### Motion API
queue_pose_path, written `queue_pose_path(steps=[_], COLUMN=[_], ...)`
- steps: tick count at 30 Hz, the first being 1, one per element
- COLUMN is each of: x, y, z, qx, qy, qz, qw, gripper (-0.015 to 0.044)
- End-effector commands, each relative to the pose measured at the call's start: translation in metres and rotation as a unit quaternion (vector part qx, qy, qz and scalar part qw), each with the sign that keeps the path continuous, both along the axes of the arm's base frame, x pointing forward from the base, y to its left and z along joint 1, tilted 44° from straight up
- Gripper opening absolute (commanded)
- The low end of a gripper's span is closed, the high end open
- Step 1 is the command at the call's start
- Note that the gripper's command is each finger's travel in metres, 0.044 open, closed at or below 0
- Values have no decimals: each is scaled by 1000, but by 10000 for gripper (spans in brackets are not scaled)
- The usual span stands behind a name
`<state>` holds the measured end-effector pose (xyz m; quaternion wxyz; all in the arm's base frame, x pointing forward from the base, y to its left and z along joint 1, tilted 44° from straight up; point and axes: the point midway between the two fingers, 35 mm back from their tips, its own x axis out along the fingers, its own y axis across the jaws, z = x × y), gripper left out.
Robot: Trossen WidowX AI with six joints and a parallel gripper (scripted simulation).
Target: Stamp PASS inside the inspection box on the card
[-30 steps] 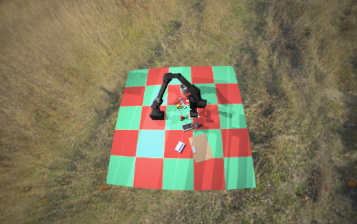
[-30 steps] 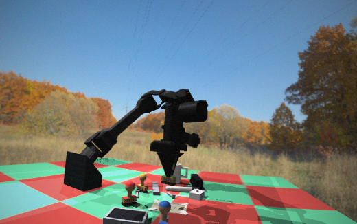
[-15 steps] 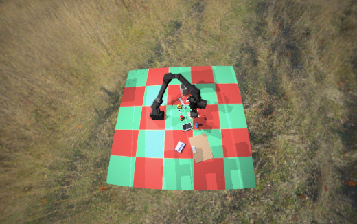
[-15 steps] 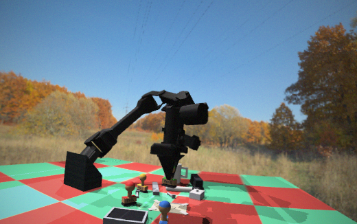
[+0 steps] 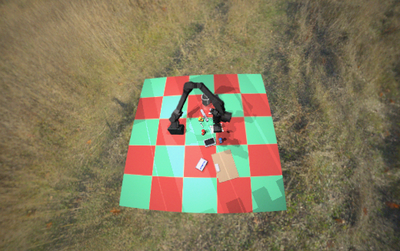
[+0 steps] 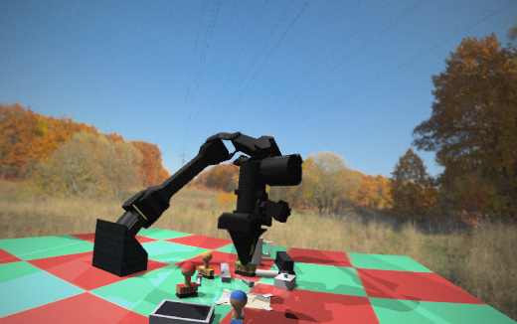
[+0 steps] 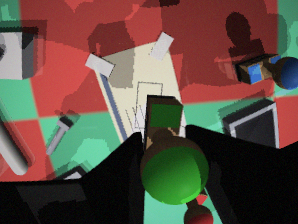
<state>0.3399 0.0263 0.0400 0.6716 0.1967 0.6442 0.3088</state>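
My gripper [image 6: 246, 262] [image 7: 164, 136] is shut on a stamp with a green knob [image 7: 175, 175] and a wooden base; it also shows in the exterior view [image 6: 245, 269]. The lettering on its face is hidden. The cream card [image 7: 116, 80] [image 6: 254, 301] lies under and ahead of the stamp in the wrist view, with white strips at its corners. The inspection box [image 7: 150, 82] is a thin outline; the stamp base hides its lower right part, and the visible part shows no print. The gap between stamp and card cannot be judged. The dark ink pad [image 5: 209, 142] [image 6: 181, 311] [image 7: 255, 129] is in a pale-rimmed tray.
A blue-knobbed stamp [image 5: 220, 140] [image 6: 238, 299] [image 7: 289, 73] stands near the pad. Red-knobbed [image 6: 187, 270] and yellow-knobbed [image 6: 207, 257] stamps stand nearer the arm base. A grey block [image 6: 284, 282] [image 7: 14, 56], mug [image 5: 205, 100], cardboard sheet [image 5: 226, 167] and white box [image 5: 201, 165] lie around.
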Motion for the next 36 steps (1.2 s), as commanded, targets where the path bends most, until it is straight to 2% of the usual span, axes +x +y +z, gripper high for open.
queue_pose_path(steps=[1, 36], x=[-1, -2], y=[4, 20], z=[-3, -19], qx=[4, 4], qy=[3, 2], qz=[-1, -2], qw=[1000, 1000], gripper=[0, 0])
